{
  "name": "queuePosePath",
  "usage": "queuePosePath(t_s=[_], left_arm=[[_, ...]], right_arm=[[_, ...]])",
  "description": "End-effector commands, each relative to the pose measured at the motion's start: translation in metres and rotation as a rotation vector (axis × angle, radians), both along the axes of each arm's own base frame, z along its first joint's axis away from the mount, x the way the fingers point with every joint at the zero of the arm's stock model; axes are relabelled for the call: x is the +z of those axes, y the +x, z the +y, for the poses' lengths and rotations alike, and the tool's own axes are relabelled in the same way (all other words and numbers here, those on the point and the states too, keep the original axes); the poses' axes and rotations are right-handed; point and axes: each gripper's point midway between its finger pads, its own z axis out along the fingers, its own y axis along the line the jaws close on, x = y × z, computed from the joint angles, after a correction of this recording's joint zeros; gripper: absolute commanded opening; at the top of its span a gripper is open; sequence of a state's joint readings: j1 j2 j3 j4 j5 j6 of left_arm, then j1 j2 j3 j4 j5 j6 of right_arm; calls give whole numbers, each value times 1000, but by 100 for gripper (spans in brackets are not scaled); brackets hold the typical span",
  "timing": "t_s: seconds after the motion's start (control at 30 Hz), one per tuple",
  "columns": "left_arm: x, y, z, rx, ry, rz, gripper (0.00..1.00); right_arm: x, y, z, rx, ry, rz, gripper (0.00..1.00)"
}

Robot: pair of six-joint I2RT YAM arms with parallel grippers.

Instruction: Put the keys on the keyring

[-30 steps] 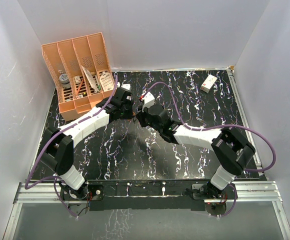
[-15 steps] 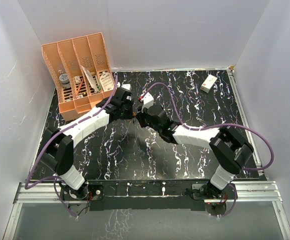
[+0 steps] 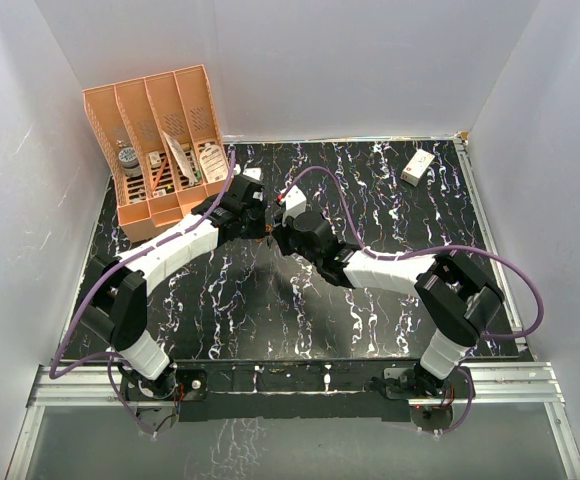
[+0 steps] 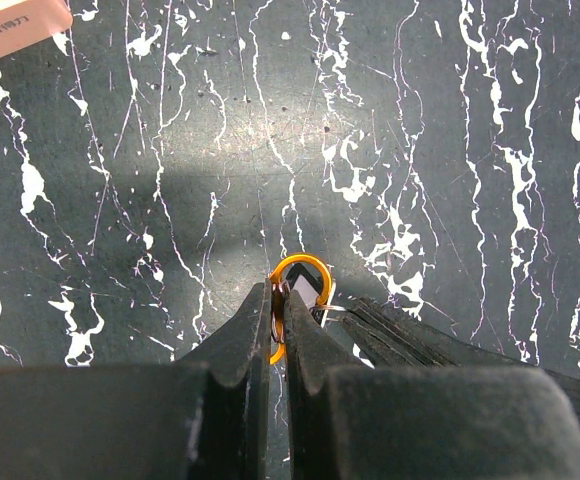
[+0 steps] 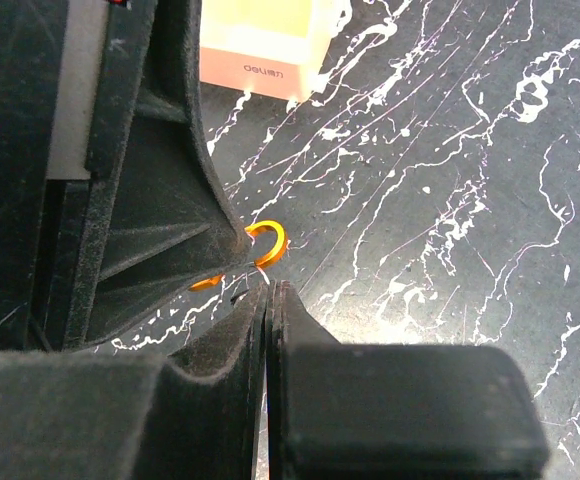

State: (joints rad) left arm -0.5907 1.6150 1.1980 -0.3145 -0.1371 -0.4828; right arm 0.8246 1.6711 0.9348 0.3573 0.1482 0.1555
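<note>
The keyring (image 4: 301, 264) is a small orange loop just above the black marbled table (image 4: 450, 150), and my left gripper (image 4: 278, 300) is shut on its lower part. In the right wrist view the keyring (image 5: 273, 240) sticks out from the left fingers (image 5: 170, 240). My right gripper (image 5: 268, 288) is shut on the keys, of which only a thin silvery bit (image 5: 263, 274) shows at its tips, touching the keyring. In the left wrist view that silvery wire (image 4: 332, 308) runs from the right fingers (image 4: 420, 340) to the loop. From above, both grippers (image 3: 270, 228) meet tip to tip.
An orange slotted organizer (image 3: 160, 150) stands at the back left. A white box with a red mark (image 3: 418, 166) lies at the back right. The small pale piece just beyond the grippers is part of the left gripper's mount. Purple cables arch over both arms.
The right arm's elbow has crept slightly left. Both grippers stay shut and together at the same spot.
</note>
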Motion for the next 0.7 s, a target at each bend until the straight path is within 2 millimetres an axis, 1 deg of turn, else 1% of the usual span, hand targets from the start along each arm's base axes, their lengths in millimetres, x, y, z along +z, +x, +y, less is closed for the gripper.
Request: queuePosePath(t_s=[0.0,0.23,0.67], left_arm=[[26,0,0,-10,-37,-40,0],[27,1,-1,-14,-38,-39,0],[30,-1,-3,-27,-47,-43,0]], right_arm=[[42,13,11,-12,78,-105,0],[42,14,11,-13,76,-110,0],[46,22,10,-32,52,-140,0]])
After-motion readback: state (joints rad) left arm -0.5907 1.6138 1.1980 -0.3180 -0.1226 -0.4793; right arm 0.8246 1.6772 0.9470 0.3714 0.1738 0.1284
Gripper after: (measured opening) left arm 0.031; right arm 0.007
